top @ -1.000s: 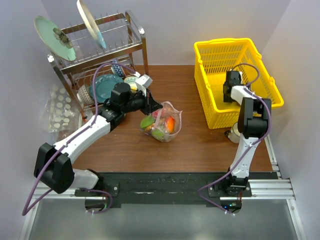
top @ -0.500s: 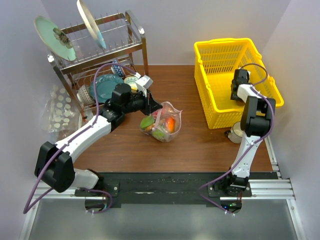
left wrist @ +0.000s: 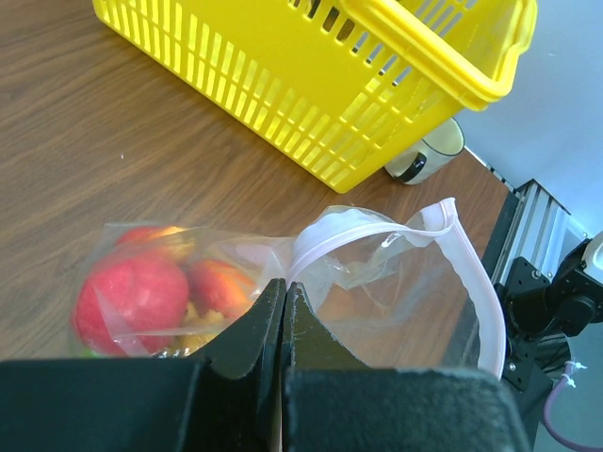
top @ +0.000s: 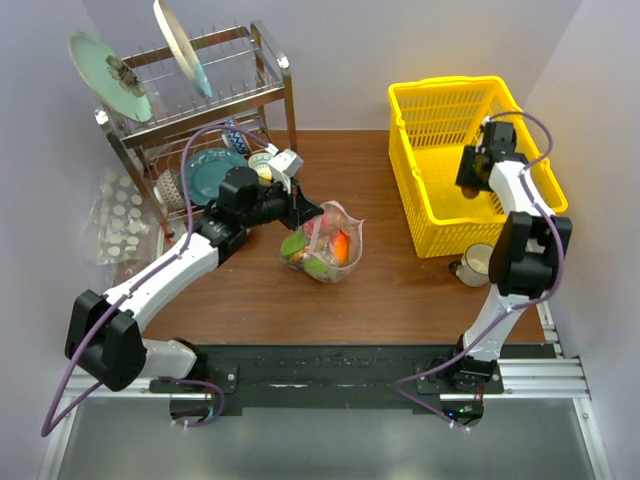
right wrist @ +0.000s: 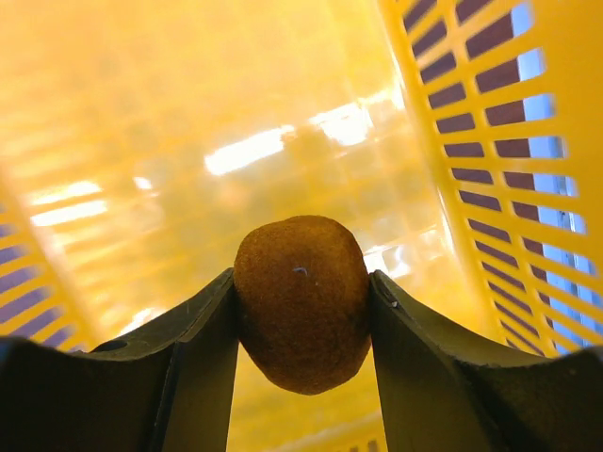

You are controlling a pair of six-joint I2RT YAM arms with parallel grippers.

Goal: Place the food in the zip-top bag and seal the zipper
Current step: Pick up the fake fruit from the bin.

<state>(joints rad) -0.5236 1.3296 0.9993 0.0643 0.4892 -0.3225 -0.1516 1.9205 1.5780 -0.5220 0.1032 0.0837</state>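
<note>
Table: a brown wood-grain table top (top: 400, 290) is seen under everything; the arm bases are bolted at its near edge.
Dish rack: a metal wire dish rack (top: 270, 90) is set at the far left. Two plates are stood tilted on its top tier, one of them a pale green round plate (top: 105, 75), and a teal plate (top: 215, 175) is lodged lower down.
Basket: a yellow slatted plastic basket (top: 440, 110) is placed at the far right. The right arm is reached into it.
Disc bag: a clear plastic bag of white round discs (top: 115, 225) is laid at the far left edge, beside the rack.
Zip-top bag: a clear, crinkly plastic zip-top bag (top: 325, 245) is found mid-table, between rack and basket, its mouth held open and lifted.
Bag contents: glossy red, orange and green toy food (left wrist: 132, 292) is bunched in the bottom of the zip-top bag.
Mug: a white enamel mug with a dark rim (top: 478, 265) is stood just near of the basket.
Zipper: the thin pink zipper strip (left wrist: 471, 273) is curved in an open loop round the mouth, unsealed.
Left gripper: the left gripper (left wrist: 283, 301) is pinched tight on the film of the zip-top bag just under the pink strip.
Right gripper: the right gripper (right wrist: 301, 292) is clamped on a brown round toy fruit (right wrist: 301, 320), held above the basket floor.
</note>
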